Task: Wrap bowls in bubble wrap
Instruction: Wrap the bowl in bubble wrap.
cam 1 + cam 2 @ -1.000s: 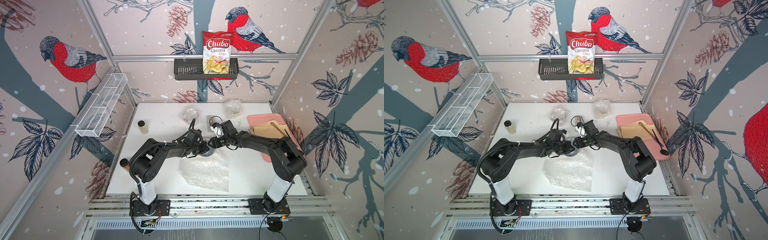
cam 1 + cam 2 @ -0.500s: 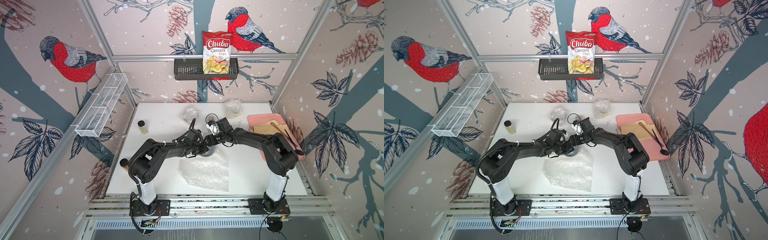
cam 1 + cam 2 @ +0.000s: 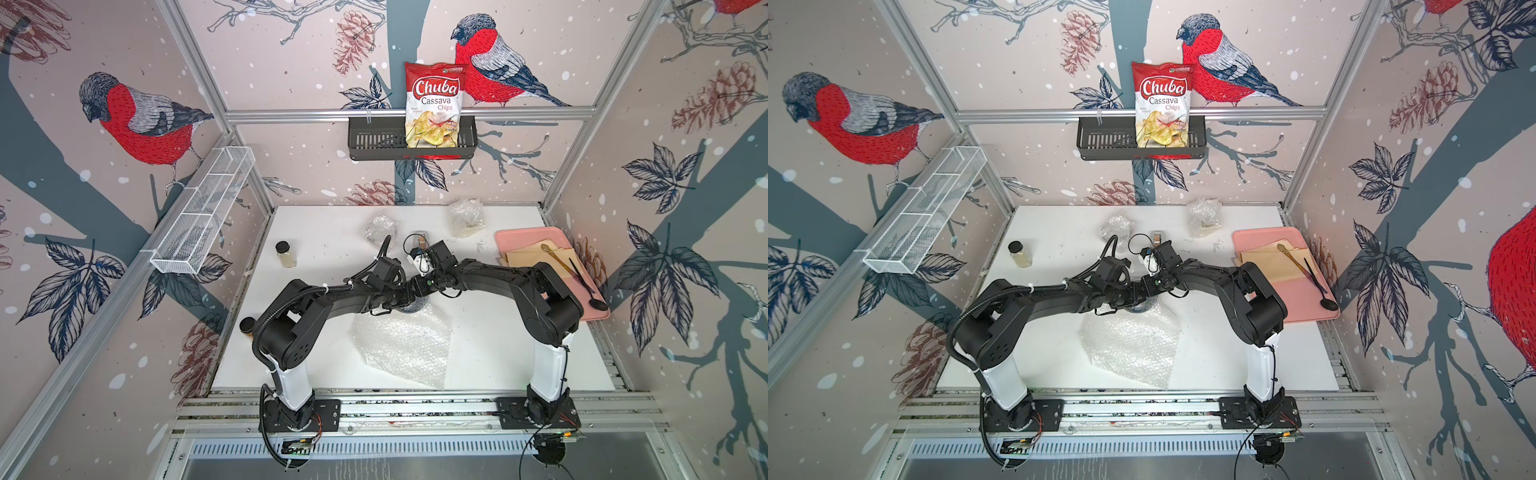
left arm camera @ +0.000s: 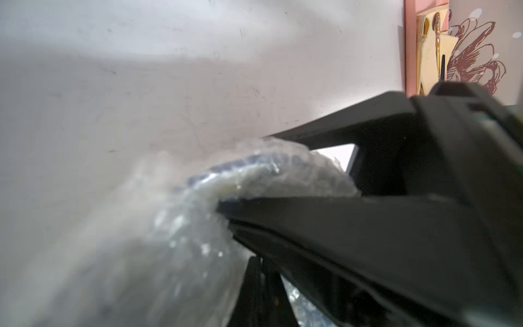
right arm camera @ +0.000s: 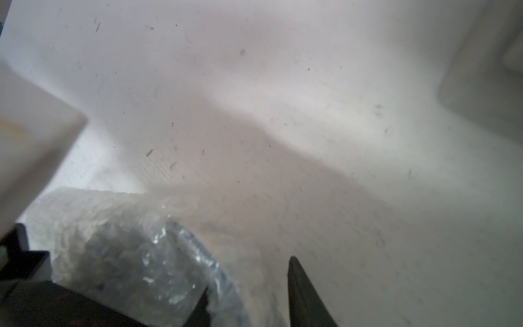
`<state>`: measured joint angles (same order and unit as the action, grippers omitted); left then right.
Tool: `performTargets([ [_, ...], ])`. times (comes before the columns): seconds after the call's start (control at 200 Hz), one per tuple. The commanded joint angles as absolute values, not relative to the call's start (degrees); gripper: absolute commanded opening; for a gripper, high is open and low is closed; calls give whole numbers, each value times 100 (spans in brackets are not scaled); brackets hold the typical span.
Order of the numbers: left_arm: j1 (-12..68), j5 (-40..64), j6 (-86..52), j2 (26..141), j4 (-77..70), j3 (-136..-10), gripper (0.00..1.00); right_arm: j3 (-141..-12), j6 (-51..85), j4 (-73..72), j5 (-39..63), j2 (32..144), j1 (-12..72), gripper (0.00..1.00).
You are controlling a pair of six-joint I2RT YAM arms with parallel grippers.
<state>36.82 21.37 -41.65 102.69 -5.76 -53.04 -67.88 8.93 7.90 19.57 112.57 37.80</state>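
A clear bubble wrap sheet (image 3: 403, 345) (image 3: 1133, 345) lies on the white table, its far edge pulled up over a bowl with a blue rim (image 3: 411, 307) (image 3: 1142, 308). Both grippers meet over that bowl. My left gripper (image 3: 404, 297) (image 4: 260, 291) is shut, pinching the bubble wrap (image 4: 169, 240) beside the rim. My right gripper (image 3: 416, 291) (image 5: 249, 297) is open. Its jaws straddle the wrap-covered rim (image 5: 218, 271), one fingertip (image 5: 300, 291) standing clear outside it. Two wrapped bundles (image 3: 380, 226) (image 3: 465, 212) sit at the back.
A glass jar with a black lid (image 3: 286, 253) stands at the left, and another jar (image 3: 247, 326) at the table's left edge. The pink tray (image 3: 552, 307) on the right holds tan paper (image 3: 528, 257) and two spoons (image 3: 557, 253). A small object (image 3: 419, 241) lies behind the grippers.
My right gripper has swung left and down onto the bowl, and its jaws opened wide, then narrowed around the wrapped rim. The left arm has hardly moved.
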Motion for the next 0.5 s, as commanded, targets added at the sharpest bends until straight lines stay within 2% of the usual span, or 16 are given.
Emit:
performTargets([
  [0.0, 3696, 1944, -4085, 10222, -592, -5355, 12, -6682, 916, 1158, 1540, 11259, 3764, 31],
  [0.32, 3691, 1432, -4092, 9712, -453, -5209, 33, -6379, 1070, 771, 1237, 10931, 3700, 23],
  [0.495, 3691, 988, -4078, 9190, -361, -5081, 36, -6226, 1100, 598, 1125, 10812, 3674, 22],
])
